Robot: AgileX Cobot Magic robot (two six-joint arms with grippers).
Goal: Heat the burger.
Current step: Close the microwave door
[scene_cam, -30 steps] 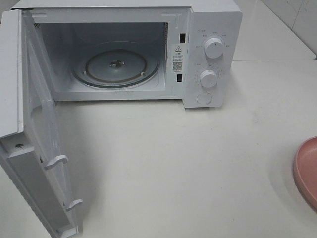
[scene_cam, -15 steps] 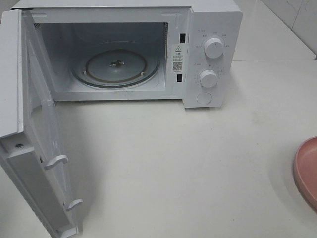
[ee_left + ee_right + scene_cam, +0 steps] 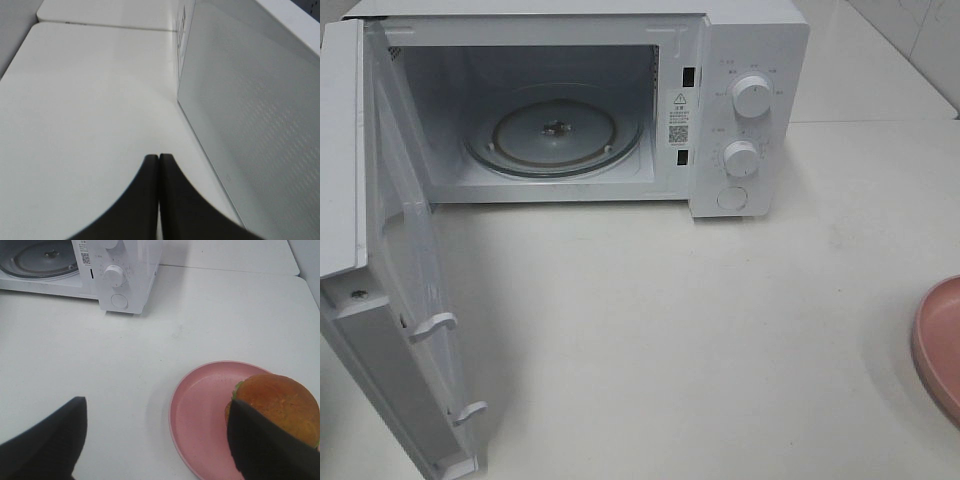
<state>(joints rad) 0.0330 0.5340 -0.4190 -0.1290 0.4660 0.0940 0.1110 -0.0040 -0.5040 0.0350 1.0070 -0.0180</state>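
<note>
The burger (image 3: 276, 402), with a golden-brown bun and a green lettuce edge, rests on a pink plate (image 3: 205, 415) in the right wrist view; part of it is hidden behind one finger. My right gripper (image 3: 155, 440) hovers open above the table beside the plate, holding nothing. In the exterior high view only the plate's rim (image 3: 935, 345) shows at the right edge, and the burger is out of view there. My left gripper (image 3: 158, 165) is shut on nothing, its fingers pressed together beside the outer face of the microwave door (image 3: 250, 115).
A white microwave (image 3: 750, 60) stands at the back with its door (image 3: 395, 300) swung wide open toward the front left. Its glass turntable (image 3: 555, 135) holds nothing. Two knobs (image 3: 752, 95) and a round button sit on its right panel.
</note>
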